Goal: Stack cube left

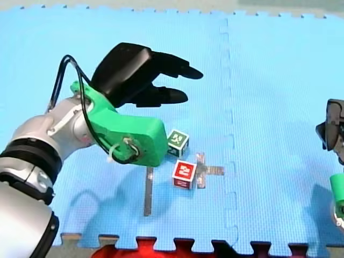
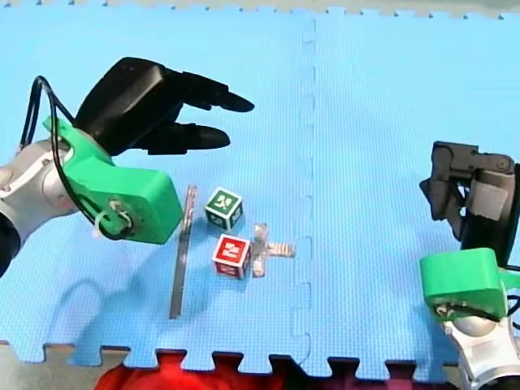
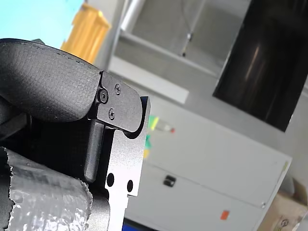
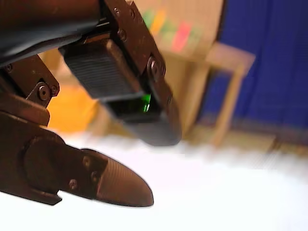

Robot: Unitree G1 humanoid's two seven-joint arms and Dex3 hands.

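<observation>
Clearly nothing is stacked yet: we see the green cube and red cube just beside each other on the mat. Our left hand hovers nearby, open and empty. The right hand, at the mat's right edge, is open.

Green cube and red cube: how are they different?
The green cube has a green face with a white mark; the red cube has a red one. The green cube sits farther from the robot, the red cube nearer, beside the silver tape cross. Both rest on the blue mat, unstacked and not held.
</observation>
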